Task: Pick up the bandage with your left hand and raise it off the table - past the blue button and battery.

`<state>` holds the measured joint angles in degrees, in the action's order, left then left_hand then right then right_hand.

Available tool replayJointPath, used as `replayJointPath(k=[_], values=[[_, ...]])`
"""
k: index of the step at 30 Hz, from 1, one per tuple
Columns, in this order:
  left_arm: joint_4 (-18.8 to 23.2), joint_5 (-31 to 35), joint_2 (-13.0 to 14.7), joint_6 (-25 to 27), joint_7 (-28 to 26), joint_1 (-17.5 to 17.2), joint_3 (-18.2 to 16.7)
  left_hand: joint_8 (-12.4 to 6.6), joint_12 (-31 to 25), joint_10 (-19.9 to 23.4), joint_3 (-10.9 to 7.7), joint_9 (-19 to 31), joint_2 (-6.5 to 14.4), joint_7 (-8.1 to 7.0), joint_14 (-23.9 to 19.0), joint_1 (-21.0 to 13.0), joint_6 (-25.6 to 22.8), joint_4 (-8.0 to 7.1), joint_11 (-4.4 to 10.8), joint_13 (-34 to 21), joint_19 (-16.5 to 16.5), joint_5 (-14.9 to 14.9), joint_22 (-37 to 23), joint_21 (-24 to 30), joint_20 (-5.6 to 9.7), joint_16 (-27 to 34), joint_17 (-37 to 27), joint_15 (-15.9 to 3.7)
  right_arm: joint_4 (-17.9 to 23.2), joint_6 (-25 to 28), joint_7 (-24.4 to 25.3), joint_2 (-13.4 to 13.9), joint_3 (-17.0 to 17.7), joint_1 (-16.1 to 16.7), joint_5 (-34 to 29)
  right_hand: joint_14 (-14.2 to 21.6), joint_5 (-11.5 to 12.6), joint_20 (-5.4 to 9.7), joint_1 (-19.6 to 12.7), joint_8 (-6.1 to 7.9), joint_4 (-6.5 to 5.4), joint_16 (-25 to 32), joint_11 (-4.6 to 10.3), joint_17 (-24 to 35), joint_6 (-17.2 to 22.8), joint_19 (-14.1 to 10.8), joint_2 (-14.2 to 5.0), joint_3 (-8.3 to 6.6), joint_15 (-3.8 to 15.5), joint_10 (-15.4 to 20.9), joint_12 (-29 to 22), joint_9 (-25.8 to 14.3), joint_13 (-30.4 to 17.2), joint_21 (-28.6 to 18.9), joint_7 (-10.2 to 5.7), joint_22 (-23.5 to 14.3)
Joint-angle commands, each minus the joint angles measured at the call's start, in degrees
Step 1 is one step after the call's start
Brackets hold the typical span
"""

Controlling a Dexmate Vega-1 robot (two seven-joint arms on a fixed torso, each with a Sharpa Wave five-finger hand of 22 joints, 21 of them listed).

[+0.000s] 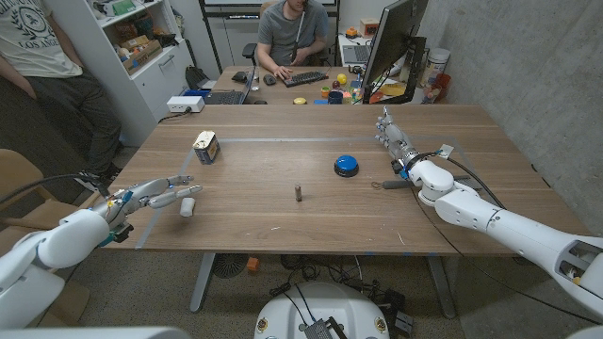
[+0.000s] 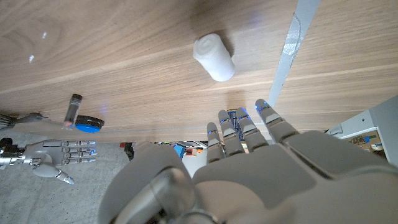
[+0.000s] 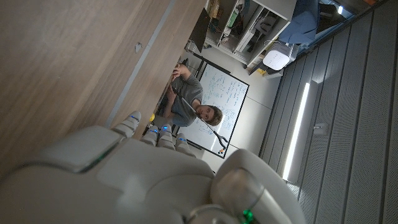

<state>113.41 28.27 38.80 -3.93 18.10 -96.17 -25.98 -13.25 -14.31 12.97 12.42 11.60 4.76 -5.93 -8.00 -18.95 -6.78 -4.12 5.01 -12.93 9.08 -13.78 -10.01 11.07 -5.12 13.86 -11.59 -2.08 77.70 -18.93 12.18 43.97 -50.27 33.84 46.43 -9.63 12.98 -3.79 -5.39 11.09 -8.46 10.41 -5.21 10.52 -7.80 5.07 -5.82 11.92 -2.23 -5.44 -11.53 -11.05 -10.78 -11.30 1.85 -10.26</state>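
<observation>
Reaching: my left hand (image 1: 155, 195), fingers spread and empty, just beside the bandage (image 1: 187, 206).
Risk: fingertips nudging the bandage, rolling it away across the table (image 1: 283, 226).

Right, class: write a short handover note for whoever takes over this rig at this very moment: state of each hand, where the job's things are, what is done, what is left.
Left hand: open, holding nothing, fingers stretched toward the bandage roll, just short of it.
Right hand: open, holding nothing, over the table's right side.
Bandage roll: white, on the wooden table near the left front, beside the left fingertips.
Battery: mid-table. Blue button: to its right, further back.
Small box: back left, not part of the job.
Done: left hand brought up to the bandage.
Left: grip the bandage and raise it off the table.
</observation>
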Motion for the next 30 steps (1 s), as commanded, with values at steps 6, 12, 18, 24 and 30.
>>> replayJointPath(k=[6,12,18,24,30], values=[[-0.26,5.82,0.24,0.93,-2.94,-2.02,1.47,-0.37,-0.09,0.51,-0.67,0.08,0.98,-1.72,-1.43,-2.43,-0.93,1.18,1.13,-0.45,2.27,-0.33,-0.12,0.79,0.49,0.30,-0.30,-1.61,1.08,-0.23,-0.09,0.98,-0.43,0.00,-0.09,-2.49,0.26,0.08,0.04,0.23,0.01,0.40,0.05,0.26,-0.48,0.43,-1.33,0.07,0.26,-0.52,-0.35,-0.21,-0.10,-0.14,-0.04,-0.29],[-0.47,6.18,1.09,0.62,-3.55,-2.49,1.86,-0.79,-0.12,1.08,-2.04,0.07,2.20,-3.08,-2.47,-5.40,-1.86,2.57,2.23,-0.62,3.87,-0.58,-0.26,1.10,0.67,0.61,-0.51,-2.35,0.99,-1.10,-0.68,1.08,-0.64,0.00,-0.07,-2.48,0.26,0.09,0.05,0.25,0.01,0.42,0.05,0.26,-0.45,0.45,-1.33,0.06,0.24,-0.47,-0.38,-0.21,-0.09,-0.14,-0.06,-0.30],[-0.21,7.88,2.12,0.93,-4.45,-2.45,2.50,-1.03,0.08,0.78,-2.65,0.06,2.69,-4.03,-2.20,-6.68,-2.46,3.18,2.63,-0.70,3.93,-0.63,-0.30,0.98,0.73,0.45,-0.61,-2.65,0.98,-2.27,-1.51,1.19,-0.88,-0.08,-0.21,-2.47,0.26,0.09,0.05,0.27,0.01,0.43,0.02,0.26,-0.40,0.45,-1.32,0.05,0.22,-0.49,-0.38,-0.21,-0.09,-0.15,-0.06,-0.29],[-0.15,8.30,2.65,1.65,-4.79,-2.01,2.88,-1.18,0.30,0.40,-2.94,0.05,2.73,-4.68,-1.68,-7.51,-2.87,3.64,2.49,-0.75,3.95,-0.61,-0.32,0.89,0.63,0.19,-0.67,-2.42,1.60,-3.38,-1.81,1.94,-0.99,0.15,-0.14,-2.47,0.26,0.06,0.05,0.28,0.01,0.43,0.05,0.26,-0.39,0.43,-1.31,0.05,0.22,-0.40,-0.42,-0.21,-0.09,-0.16,-0.06,-0.29],[-0.96,8.60,3.35,2.74,-4.96,-1.16,4.23,-1.27,0.31,0.53,-3.25,0.04,2.74,-4.93,-1.59,-8.41,-3.12,4.15,2.61,-0.79,3.95,-0.61,-0.33,0.80,0.55,0.09,-0.70,-2.43,2.39,-4.30,-1.91,2.80,-1.19,0.05,-0.27,-2.43,0.26,0.06,0.05,0.30,0.01,0.45,0.09,0.25,-0.36,0.43,-1.30,0.04,0.21,-0.39,-0.43,-0.21,-0.09,-0.16,-0.04,-0.29]])
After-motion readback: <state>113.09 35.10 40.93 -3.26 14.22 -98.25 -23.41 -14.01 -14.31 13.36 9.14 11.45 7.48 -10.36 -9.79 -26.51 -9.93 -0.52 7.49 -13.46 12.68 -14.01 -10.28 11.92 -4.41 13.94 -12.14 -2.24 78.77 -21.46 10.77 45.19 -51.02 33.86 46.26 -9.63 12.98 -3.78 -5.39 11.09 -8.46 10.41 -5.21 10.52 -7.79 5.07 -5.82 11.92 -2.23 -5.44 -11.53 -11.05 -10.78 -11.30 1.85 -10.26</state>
